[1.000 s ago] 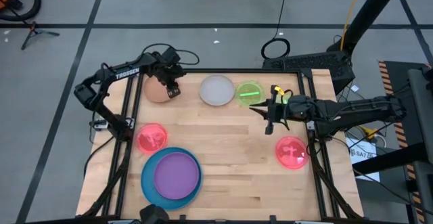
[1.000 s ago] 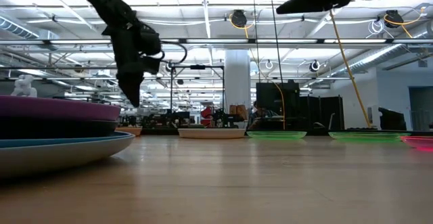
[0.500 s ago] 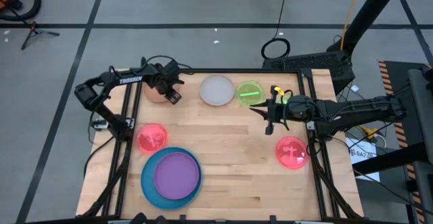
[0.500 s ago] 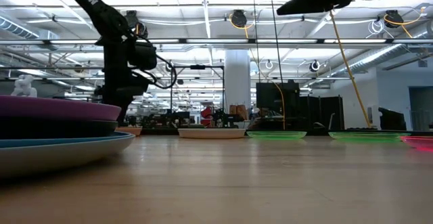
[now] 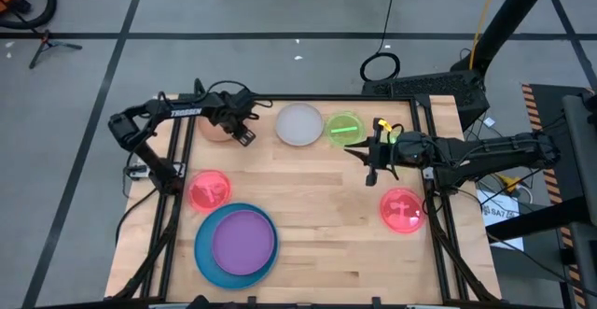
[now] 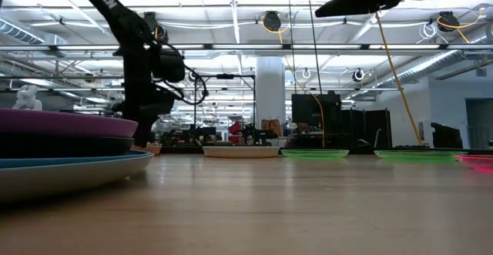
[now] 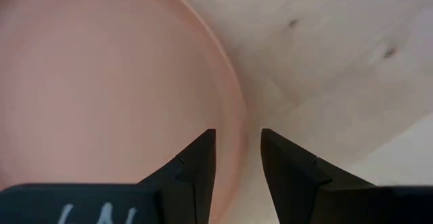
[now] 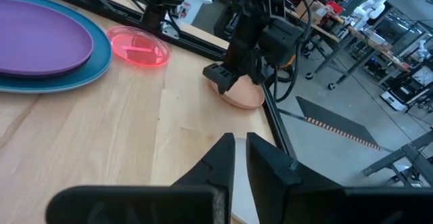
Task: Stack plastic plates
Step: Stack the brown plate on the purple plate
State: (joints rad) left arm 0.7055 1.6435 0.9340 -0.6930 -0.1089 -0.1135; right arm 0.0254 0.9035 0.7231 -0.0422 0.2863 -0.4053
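From above I count one stack begun: the purple plate (image 5: 244, 241) lies on the blue plate (image 5: 207, 253) at the table's near-left; the pink, whitish and green ones lie loose.

At table height every plate lies flat, round, no long axis.

My left gripper (image 7: 237, 158) straddles the orange-brown plate (image 7: 101, 82) rim at the far-left corner, jaws slightly parted, not yet clamped.

My right gripper (image 8: 240, 149) hovers mid-right, nearly closed, empty.

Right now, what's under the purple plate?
The purple plate lies on the larger blue plate, whose rim shows around it. In the low view a dark layer shows between them, possibly another plate; the top view hides it.
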